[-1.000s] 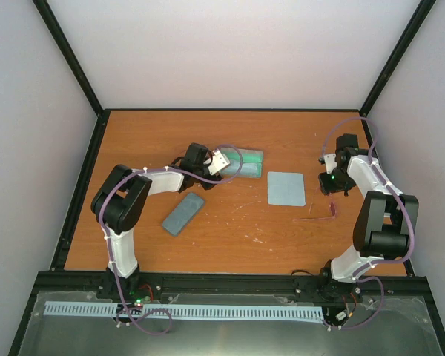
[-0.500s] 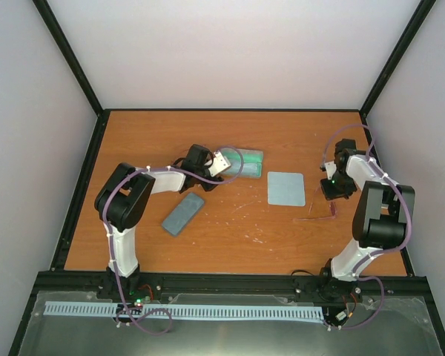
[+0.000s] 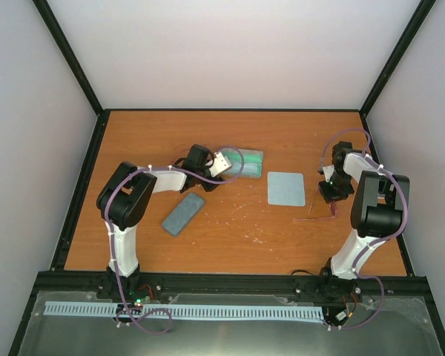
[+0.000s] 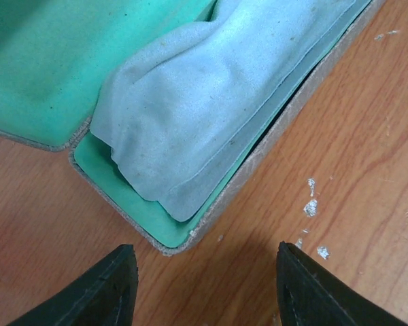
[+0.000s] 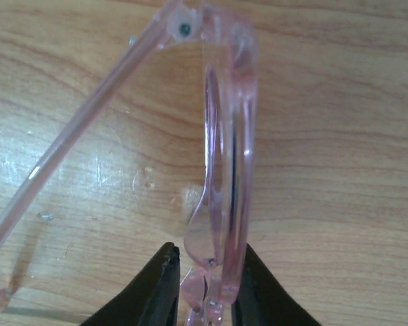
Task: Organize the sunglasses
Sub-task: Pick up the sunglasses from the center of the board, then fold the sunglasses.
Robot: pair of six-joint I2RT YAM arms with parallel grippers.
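At the right of the table (image 3: 237,230), my right gripper (image 5: 205,285) pinches the sunglasses (image 5: 228,136); left gripper (image 4: 204,285) spread by open case (image 4: 102,163).

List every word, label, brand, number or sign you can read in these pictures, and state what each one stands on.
None: no view shows any readable text. The sunglasses, the open case, the crumpled cloth inside it, the closed case and the square cloth all show plain surfaces with no word, logo, number or sign.
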